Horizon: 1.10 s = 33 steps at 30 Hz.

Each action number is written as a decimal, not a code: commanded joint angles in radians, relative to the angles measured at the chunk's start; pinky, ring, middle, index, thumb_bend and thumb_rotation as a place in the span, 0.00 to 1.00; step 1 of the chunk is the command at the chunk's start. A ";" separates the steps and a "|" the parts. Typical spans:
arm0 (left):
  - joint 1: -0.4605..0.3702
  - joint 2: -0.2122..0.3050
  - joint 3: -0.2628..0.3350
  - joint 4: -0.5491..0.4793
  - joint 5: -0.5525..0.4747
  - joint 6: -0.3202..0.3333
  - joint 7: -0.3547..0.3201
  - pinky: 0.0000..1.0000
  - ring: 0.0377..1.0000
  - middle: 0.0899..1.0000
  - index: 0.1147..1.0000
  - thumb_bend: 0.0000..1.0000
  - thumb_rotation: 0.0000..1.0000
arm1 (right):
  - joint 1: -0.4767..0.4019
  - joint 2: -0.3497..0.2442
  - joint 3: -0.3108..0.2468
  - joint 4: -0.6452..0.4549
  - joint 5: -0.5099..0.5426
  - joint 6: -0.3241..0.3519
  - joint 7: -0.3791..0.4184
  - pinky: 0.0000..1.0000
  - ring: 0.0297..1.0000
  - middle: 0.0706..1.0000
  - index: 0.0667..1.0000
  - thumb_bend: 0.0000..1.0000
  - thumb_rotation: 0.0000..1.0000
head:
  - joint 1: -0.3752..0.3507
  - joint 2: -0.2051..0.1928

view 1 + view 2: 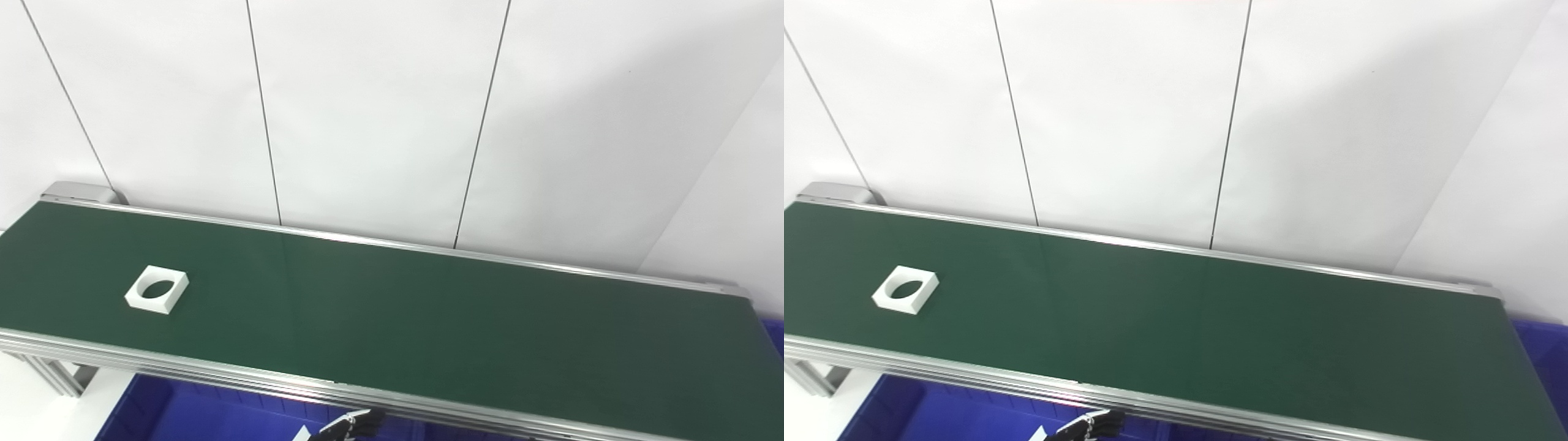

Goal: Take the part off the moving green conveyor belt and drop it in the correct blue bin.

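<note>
I'm waiting as white square part (157, 289) w/ round hole is riding far-left belt (429, 318); left hand (352, 427) barely showing near-side, grip state unclear. Next: reach, intercept.

White part (157, 289) on green belt (429, 318)

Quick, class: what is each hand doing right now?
Left hand: only dark fingertips show below the conveyor rail; open or shut cannot be told.
Right hand: not in view.
</note>
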 commanded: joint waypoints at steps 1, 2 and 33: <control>-0.024 0.021 -0.024 -0.010 -0.008 -0.037 0.040 0.72 0.79 0.79 0.76 0.99 0.31 | -0.003 0.002 -0.002 -0.018 0.009 -0.054 0.002 0.80 0.92 0.92 0.98 0.80 0.42 | -0.002 -0.004; -0.028 0.027 -0.034 -0.010 -0.015 -0.037 0.046 0.72 0.79 0.79 0.75 0.98 0.31 | -0.005 0.002 -0.001 -0.016 0.013 -0.055 0.003 0.77 0.91 0.92 0.98 0.80 0.41 | -0.001 -0.005; -0.189 0.113 0.290 -0.402 -0.236 -0.015 -0.197 0.82 0.87 0.88 0.87 0.99 0.36 | -0.029 -0.010 0.010 0.001 0.039 -0.060 -0.002 0.69 0.92 0.94 0.99 0.78 0.42 | 0.042 -0.006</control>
